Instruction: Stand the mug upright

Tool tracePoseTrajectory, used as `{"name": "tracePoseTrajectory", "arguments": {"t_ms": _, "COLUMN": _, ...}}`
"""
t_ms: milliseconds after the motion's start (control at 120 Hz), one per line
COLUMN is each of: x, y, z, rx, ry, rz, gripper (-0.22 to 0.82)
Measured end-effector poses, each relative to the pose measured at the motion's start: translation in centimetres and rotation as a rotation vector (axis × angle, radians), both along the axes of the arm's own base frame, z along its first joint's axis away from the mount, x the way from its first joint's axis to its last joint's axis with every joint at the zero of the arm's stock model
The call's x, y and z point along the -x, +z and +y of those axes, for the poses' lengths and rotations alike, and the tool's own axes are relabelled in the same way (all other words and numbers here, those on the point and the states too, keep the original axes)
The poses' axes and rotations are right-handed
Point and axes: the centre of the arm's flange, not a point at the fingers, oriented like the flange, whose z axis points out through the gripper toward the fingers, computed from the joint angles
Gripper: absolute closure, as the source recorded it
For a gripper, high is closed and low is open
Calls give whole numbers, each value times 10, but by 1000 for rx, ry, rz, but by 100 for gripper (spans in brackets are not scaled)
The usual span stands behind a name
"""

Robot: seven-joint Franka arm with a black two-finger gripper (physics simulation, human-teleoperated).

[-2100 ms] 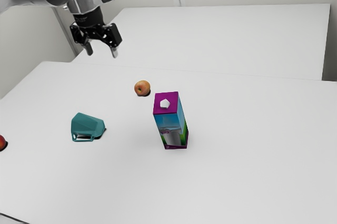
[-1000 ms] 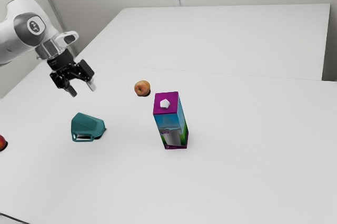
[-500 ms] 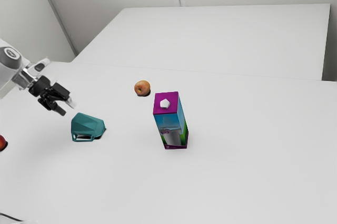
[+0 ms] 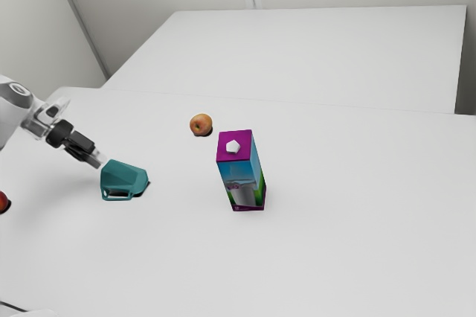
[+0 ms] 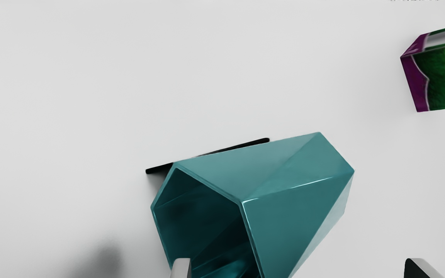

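Mug (image 4: 124,177) lies on its side and could roll away if the wide-open, empty pincer (image 4: 97,160) bumps it.

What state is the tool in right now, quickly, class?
Tool: open, fingers well apart, holding nothing; the mug lies on its side.

The teal mug with flat, slanted sides (image 5: 296,208) looks hard, smooth and shiny, with thin bright lines along its edges; it could be plastic or baked clay, I can't tell. The tall purple, blue and green box-shaped carton (image 4: 242,179) looks like smooth printed card. The round orange-red apple (image 4: 201,125) has smooth skin. The wide, flat white table (image 4: 335,250) looks smooth and dull. The white rounded robot arm (image 4: 11,112) looks like smooth plastic.
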Motion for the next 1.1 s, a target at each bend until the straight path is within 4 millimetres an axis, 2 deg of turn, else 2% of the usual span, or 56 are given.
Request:
{"name": "tracePoseTrajectory", "arguments": {"t_ms": 250, "x": -4, "y": -23, "z": -9, "rx": 79, "ry": -31, "rz": -58, "gripper": 0}}
{"name": "tracePoseTrajectory", "arguments": {"t_ms": 392, "x": -2, "y": -29, "z": -14, "rx": 126, "ry": -47, "rz": -58, "gripper": 0}}
{"name": "tracePoseTrajectory", "arguments": {"t_ms": 533, "x": 3, "y": -35, "z": -19, "rx": 161, "ry": -60, "rz": -42, "gripper": 5}}
{"name": "tracePoseTrajectory", "arguments": {"t_ms": 667, "x": 6, "y": -38, "z": -20, "rx": 179, "ry": -67, "rz": -35, "gripper": 17}}
{"name": "tracePoseTrajectory", "arguments": {"t_ms": 967, "x": 6, "y": -39, "z": -23, "rx": 193, "ry": -81, "rz": -35, "gripper": 58}}
{"name": "tracePoseTrajectory", "arguments": {"t_ms": 1100, "x": 5, "y": -37, "z": -24, "rx": 191, "ry": -88, "rz": -41, "gripper": 67}}
